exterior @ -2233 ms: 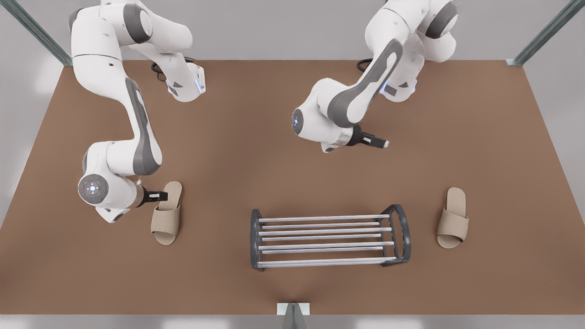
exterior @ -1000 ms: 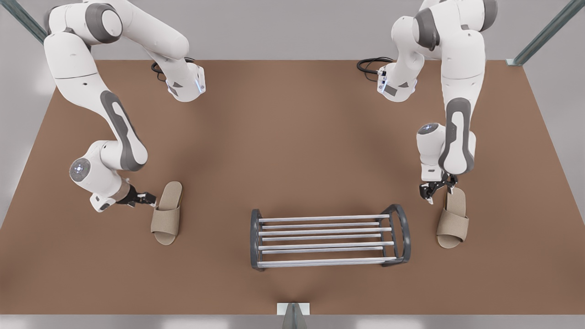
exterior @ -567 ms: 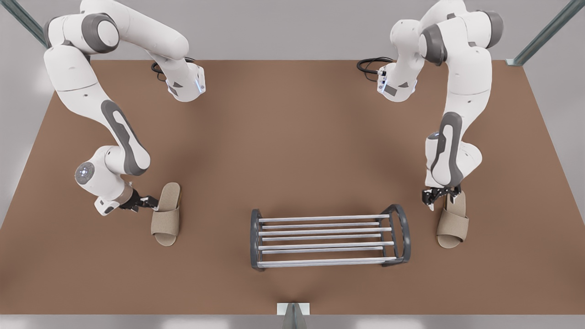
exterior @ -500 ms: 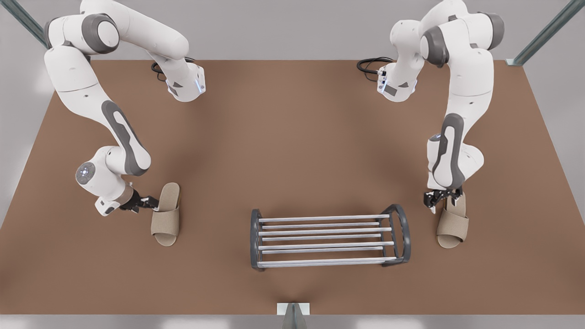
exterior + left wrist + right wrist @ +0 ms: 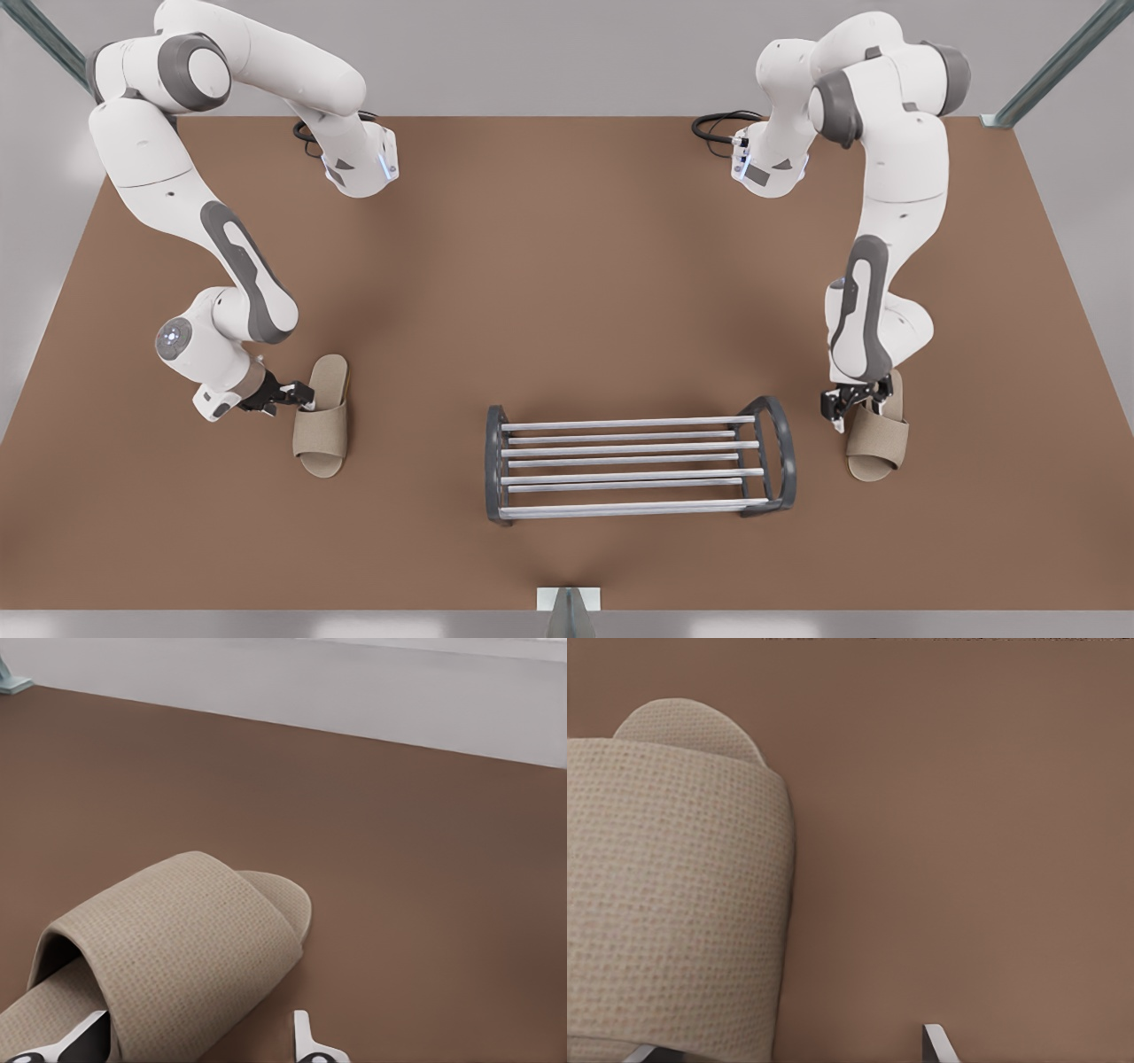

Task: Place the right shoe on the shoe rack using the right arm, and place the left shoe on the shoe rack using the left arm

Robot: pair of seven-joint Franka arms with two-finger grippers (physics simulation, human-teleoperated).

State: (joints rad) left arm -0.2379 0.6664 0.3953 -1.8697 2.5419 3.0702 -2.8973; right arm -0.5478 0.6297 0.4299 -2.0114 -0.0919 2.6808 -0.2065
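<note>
**A:** What lies closest to the camera?

**B:** A strip of bare brown table (image 5: 567, 558) along the near edge. Behind it stands the shoe rack (image 5: 620, 424), its silver bars running across the front view between two dark arched end frames. Nothing rests on the bars.

**A:** And the shoes?

**B:** Both are flat on the table with their toes toward the near edge. The left shoe (image 5: 321, 416) is on the front view's left, with a wide open stretch of table between it and the rack's end frame. The right shoe (image 5: 877, 434) is on the front view's right. It sits close to the other end frame but apart from it, so that gap is narrower.

**A:** Where are the grippers?

**B:** The left gripper (image 5: 297, 396) leans in low from the outer side, at the edge of the left shoe where the strap opens. In the left wrist view its fingers are spread. One fingertip (image 5: 84, 1032) sits inside under the strap and the other is outside on the table. The right gripper (image 5: 855, 409) points straight down at the rack-side edge of the right shoe, behind the strap. Its fingers are also apart, and neither gripper is clamped on anything.

**A:** Is there room farther back?

**B:** Yes, the whole middle of the table is bare up to the arm bases at the far edge.
</note>
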